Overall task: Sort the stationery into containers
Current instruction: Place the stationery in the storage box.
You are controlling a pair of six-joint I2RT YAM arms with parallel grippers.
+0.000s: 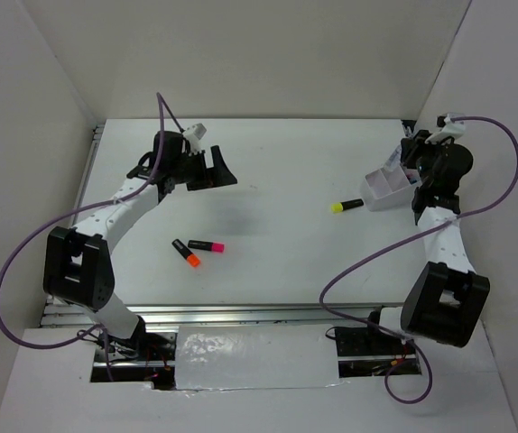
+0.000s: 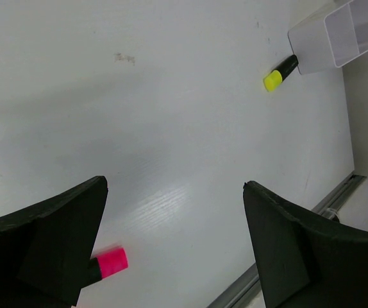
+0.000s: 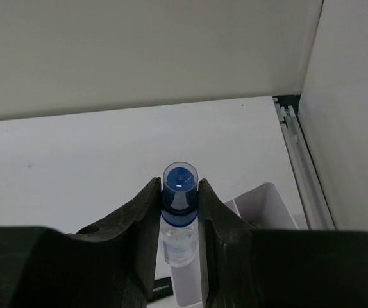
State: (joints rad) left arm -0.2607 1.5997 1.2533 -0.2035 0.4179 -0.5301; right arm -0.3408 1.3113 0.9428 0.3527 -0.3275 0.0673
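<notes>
Black fingers gaping wide over the far left part of the desk, on the left gripper [image 2: 174, 186], clasping nothing. Lying toward the near edge, left of the middle, as a close pair: the orange highlighter [image 1: 188, 254] and the pink highlighter [image 1: 207, 245], black ends nearly meeting, coloured ends pointing apart. Resting well to the right, the yellow highlighter [image 1: 346, 206], yellow end pointing left, black end just beside the white box [image 1: 383, 189]. Sitting toward the far right corner, that box, showing divided compartments in the left wrist view. Pinching the clear blue-capped marker [image 3: 180, 192] between pressed-in jaws, cap end sticking out past the fingertips, hanging at the box's far edge: the right gripper [image 3: 179, 187].
</notes>
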